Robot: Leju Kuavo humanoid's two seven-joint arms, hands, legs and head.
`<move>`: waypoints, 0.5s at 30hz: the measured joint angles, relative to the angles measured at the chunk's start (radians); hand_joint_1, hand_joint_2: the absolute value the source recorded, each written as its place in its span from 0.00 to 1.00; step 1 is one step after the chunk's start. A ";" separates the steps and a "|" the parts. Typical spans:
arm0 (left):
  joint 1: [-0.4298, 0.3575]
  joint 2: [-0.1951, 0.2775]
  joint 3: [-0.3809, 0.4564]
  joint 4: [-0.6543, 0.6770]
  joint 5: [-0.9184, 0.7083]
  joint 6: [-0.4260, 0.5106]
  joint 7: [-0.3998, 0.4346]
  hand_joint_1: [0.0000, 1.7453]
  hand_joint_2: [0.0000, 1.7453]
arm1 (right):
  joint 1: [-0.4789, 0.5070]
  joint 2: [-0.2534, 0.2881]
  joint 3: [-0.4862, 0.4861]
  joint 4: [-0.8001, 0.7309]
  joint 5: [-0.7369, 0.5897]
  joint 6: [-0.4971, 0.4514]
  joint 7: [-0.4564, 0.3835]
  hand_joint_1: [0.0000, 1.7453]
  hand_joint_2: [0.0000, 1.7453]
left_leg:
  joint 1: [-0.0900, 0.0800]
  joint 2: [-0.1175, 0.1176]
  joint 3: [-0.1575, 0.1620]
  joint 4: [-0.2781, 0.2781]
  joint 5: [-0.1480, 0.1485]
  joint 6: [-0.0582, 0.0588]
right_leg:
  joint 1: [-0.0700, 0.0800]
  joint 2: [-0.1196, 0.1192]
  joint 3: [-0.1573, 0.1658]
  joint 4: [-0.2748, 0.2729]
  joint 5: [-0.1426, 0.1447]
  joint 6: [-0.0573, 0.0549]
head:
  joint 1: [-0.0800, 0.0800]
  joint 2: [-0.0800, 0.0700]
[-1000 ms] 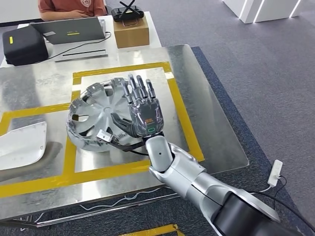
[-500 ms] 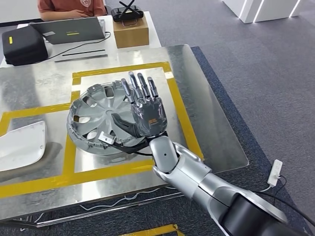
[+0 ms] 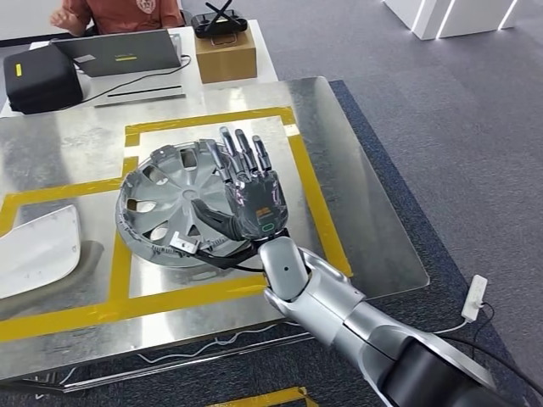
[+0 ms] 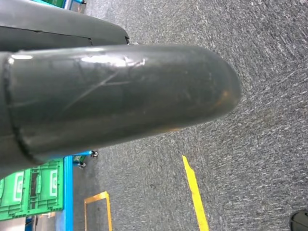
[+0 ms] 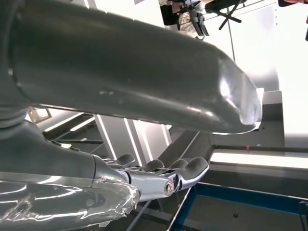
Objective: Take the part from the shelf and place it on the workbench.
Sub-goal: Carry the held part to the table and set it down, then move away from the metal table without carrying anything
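Observation:
The part is a silver hubcap lying on the metal workbench, inside a square of yellow tape. My right hand hovers at its near right rim, back toward the camera, with the fingers stretched out and apart. The thumb reaches across over the cap's face. In the right wrist view the fingers lie straight, not closed on anything. My left hand hangs over grey carpet as one dark rounded shape, so its fingers are hidden.
A white curved panel lies at the bench's left edge. Behind the bench a white table carries a cardboard box, a laptop and a black case, with a person seated there. Green crates stand on a blue wheeled rack.
The hubcap has dropped from a tilt to lie flat on the bench. My right hand has eased slightly back and right. The person's hand has come up at the far table.

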 joint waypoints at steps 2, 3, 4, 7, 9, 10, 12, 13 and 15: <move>0.000 0.001 0.002 0.000 -0.001 0.002 0.000 0.00 0.00 | 0.002 0.000 0.000 0.000 0.000 0.000 0.002 0.00 0.00 | -0.002 0.000 0.000 0.001 -0.002 0.003 | -0.002 0.000 0.001 0.000 0.000 0.003 | 0.000 0.000; 0.000 0.001 0.002 0.000 -0.002 0.004 0.000 0.00 0.00 | 0.002 0.000 0.000 0.000 0.000 0.000 0.003 0.00 0.00 | -0.003 0.000 -0.001 0.002 -0.003 0.006 | -0.003 -0.001 0.001 -0.002 0.000 0.005 | 0.000 0.000; 0.000 0.001 0.003 0.000 -0.003 0.005 0.000 0.00 0.00 | 0.002 0.001 0.000 0.000 0.000 0.000 0.003 0.00 0.00 | -0.004 0.000 0.000 -0.001 -0.002 0.009 | -0.003 -0.001 0.003 -0.004 0.000 0.008 | 0.000 0.000; -0.001 0.000 0.003 0.000 -0.005 0.008 -0.001 0.00 0.00 | 0.002 0.002 0.000 -0.001 0.001 0.000 0.005 0.00 0.00 | 0.003 0.000 0.010 -0.021 0.006 0.023 | -0.004 0.009 -0.018 0.035 -0.029 0.016 | 0.002 0.000; -0.003 0.000 0.003 0.000 -0.005 0.008 -0.001 0.00 0.00 | 0.004 0.002 0.000 -0.001 0.001 0.000 0.006 0.00 0.00 | 0.006 -0.005 0.013 -0.025 0.008 0.028 | -0.003 0.019 -0.079 0.156 -0.089 0.018 | 0.004 0.000; -0.004 -0.001 0.004 0.000 -0.005 0.008 -0.001 0.00 0.00 | 0.007 0.001 0.000 0.000 0.001 0.000 0.007 0.00 0.00 | 0.005 -0.010 0.012 -0.025 0.008 0.028 | -0.003 0.021 -0.115 0.224 -0.114 0.018 | 0.004 0.000; -0.003 -0.002 0.004 0.000 -0.005 0.008 -0.001 0.00 0.00 | 0.013 0.000 0.000 0.001 0.001 0.000 0.009 0.00 0.00 | 0.006 -0.024 0.012 -0.024 0.007 0.027 | -0.004 0.023 -0.151 0.280 -0.114 0.019 | 0.004 0.000; -0.003 -0.002 0.004 0.000 -0.005 0.008 -0.001 0.00 0.00 | 0.015 -0.001 0.001 0.001 0.001 0.000 0.010 0.00 0.00 | 0.006 -0.034 0.013 -0.024 0.007 0.026 | -0.005 0.025 -0.140 0.250 -0.086 0.018 | 0.005 0.000; -0.004 -0.004 0.004 0.000 -0.005 0.008 -0.001 0.00 0.00 | 0.014 -0.001 0.001 0.002 0.001 0.000 0.011 0.00 0.00 | 0.007 -0.057 0.014 -0.023 0.007 0.017 | -0.010 0.051 -0.078 0.115 -0.016 0.016 | 0.004 0.000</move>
